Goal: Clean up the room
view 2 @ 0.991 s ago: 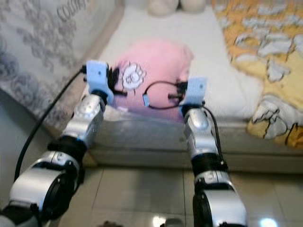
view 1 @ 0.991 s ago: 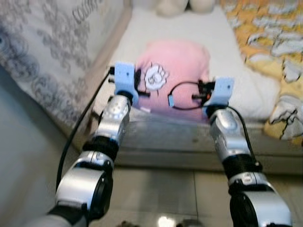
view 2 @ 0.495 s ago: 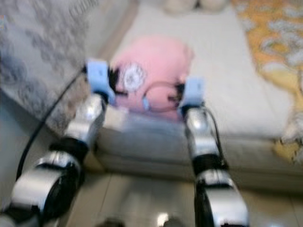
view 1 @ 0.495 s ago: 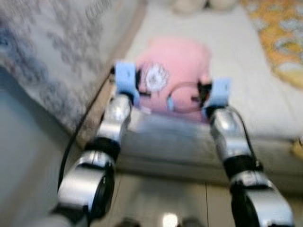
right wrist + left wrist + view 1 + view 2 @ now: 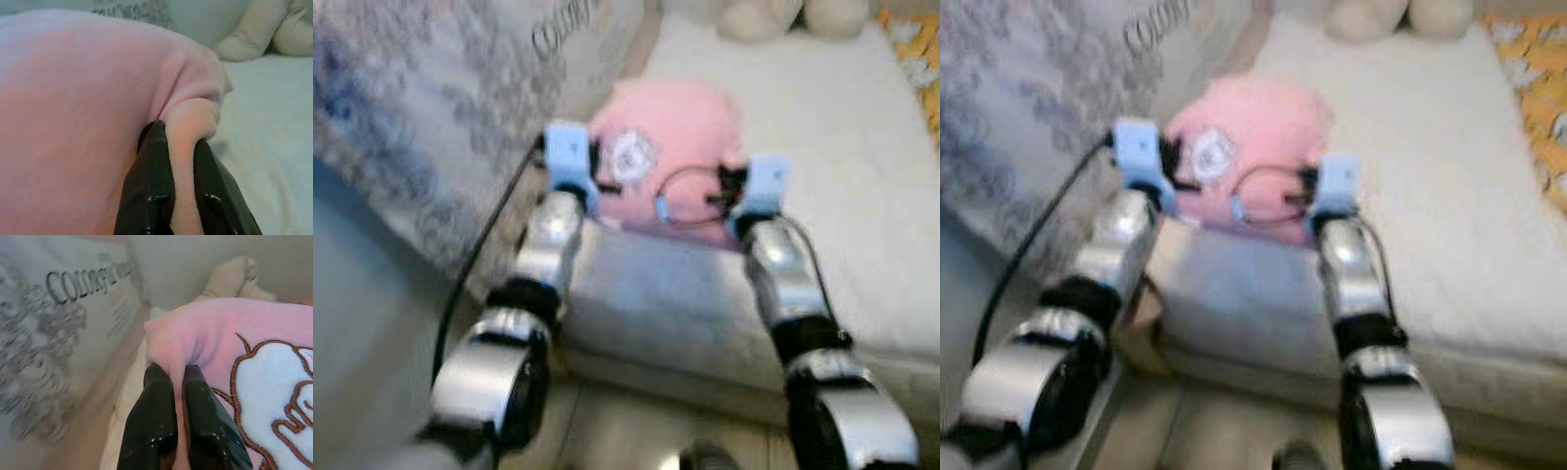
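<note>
A pink pillow (image 5: pixel 671 147) hangs over the bed (image 5: pixel 822 196), just beyond both arms. Left gripper (image 5: pixel 175 382) pinches its left corner, right gripper (image 5: pixel 178 137) its right edge; it probably spans left-right between them.

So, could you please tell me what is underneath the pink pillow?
The pink pillow, pinched by the left hand and right hand, sits over the white mattress. The patch beneath is covered.

Both silver arms reach to a pink pillow (image 5: pixel 1253 137) (white patch on it) above the white bed (image 5: pixel 1430 196).
</note>
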`<state>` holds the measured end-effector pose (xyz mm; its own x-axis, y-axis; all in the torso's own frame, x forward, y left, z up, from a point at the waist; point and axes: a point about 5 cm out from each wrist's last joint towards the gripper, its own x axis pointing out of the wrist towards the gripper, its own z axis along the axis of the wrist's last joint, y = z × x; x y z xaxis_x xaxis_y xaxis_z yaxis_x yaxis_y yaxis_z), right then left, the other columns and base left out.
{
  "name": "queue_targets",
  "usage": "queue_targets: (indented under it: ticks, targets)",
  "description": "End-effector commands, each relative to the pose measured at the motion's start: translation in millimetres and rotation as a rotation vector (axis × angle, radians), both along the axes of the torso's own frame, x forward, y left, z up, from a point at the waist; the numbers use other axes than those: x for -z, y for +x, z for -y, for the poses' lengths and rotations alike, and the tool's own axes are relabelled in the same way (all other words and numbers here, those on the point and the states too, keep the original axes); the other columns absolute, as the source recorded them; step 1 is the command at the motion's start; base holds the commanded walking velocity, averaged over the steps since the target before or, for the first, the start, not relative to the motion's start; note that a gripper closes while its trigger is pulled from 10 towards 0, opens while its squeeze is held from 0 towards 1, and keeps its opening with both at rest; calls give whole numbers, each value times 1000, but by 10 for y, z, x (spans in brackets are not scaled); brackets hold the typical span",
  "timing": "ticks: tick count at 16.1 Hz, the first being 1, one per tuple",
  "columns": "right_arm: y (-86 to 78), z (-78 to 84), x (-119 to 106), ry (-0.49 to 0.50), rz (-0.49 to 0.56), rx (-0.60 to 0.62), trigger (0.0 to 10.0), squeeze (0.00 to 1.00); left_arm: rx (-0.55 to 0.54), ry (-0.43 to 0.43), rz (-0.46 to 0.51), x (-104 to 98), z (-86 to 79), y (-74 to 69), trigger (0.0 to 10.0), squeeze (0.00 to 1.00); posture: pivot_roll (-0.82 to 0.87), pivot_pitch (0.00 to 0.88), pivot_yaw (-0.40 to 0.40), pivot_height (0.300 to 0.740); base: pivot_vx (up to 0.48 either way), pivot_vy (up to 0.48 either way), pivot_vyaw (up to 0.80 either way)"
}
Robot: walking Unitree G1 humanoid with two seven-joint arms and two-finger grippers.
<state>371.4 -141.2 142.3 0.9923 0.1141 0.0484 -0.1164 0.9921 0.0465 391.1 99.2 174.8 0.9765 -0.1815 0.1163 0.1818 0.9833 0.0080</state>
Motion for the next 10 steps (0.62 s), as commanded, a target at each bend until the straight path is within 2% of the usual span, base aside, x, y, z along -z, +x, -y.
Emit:
queue_targets:
  ticks: [1,10]
  targets:
    - [25,-87,-108,21,45,-14,10000,0,-41,3,40,-126,-133,44,10000,0,-166,0,84,732,458,0,0]
    - [31,-89,-96,13,36,-21,10000,0,-50,-5,29,-107,-123,48,10000,0,-166,0,80,732,458,0,0]
